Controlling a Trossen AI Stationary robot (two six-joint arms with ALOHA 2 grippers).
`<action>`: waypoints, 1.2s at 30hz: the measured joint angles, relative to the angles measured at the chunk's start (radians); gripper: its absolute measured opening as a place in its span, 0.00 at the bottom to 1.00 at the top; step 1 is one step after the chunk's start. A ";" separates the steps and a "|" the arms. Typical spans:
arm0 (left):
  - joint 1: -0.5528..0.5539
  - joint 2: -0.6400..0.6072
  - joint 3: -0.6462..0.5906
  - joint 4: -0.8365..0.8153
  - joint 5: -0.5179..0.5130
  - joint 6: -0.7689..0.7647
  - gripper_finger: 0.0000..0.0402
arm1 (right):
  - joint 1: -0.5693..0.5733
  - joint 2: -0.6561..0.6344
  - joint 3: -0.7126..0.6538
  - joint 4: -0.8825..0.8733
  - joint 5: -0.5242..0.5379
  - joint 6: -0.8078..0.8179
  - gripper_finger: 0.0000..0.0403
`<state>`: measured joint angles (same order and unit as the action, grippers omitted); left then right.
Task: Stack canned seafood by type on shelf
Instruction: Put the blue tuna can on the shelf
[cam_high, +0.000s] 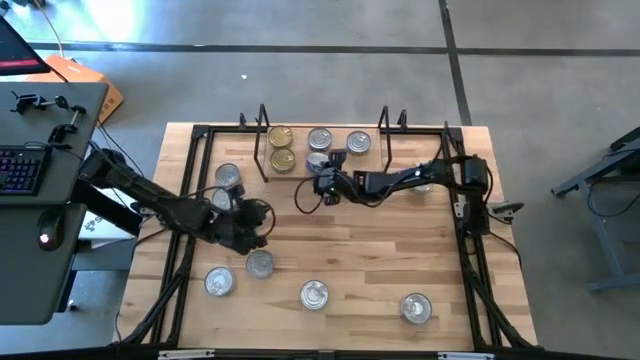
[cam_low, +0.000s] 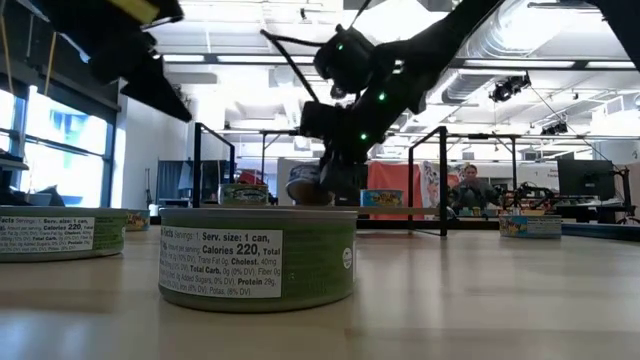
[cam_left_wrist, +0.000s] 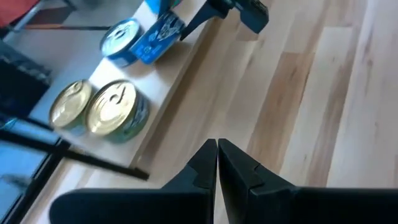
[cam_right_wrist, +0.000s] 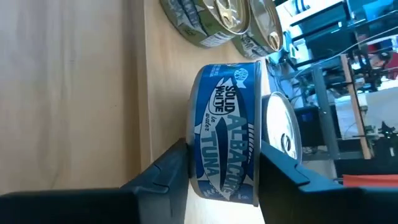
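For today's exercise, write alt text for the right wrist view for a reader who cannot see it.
The right gripper is opening, with a blue albacore tuna tin between its dark fingers, on the light-wood shelf. A silver-lidded tin sits just behind it, and two gold-lidded tins stand farther along.

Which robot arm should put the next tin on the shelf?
Probably the right: its gripper is already at the shelf, opening at a blue tuna tin on the shelf. The left gripper is shut and empty, farther off.

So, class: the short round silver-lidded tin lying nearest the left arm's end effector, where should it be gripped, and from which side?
Grip the short round silver-lidded tin across its curved side wall, coming straight down from above. It sits flat with its lid up and clear wood all round, so fingers can straddle it. The left end effector, shut, must open first.
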<state>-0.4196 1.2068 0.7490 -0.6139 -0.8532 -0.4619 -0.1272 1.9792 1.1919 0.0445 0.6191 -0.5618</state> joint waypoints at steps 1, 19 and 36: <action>-0.016 0.000 0.000 -0.026 -0.014 -0.033 0.02 | 0.000 0.004 0.000 0.008 0.001 -0.001 0.33; -0.211 -0.022 0.000 -0.461 -0.094 -0.712 0.02 | -0.024 -0.083 -0.031 0.042 -0.306 0.248 0.64; -0.216 -0.021 -0.068 -0.493 -0.039 -0.847 0.10 | -0.048 -0.221 -0.029 -0.332 -0.442 0.335 0.33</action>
<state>-0.6356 1.1854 0.6808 -1.1074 -0.8921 -1.3090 -0.1756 1.7577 1.1633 -0.2879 0.1775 -0.2271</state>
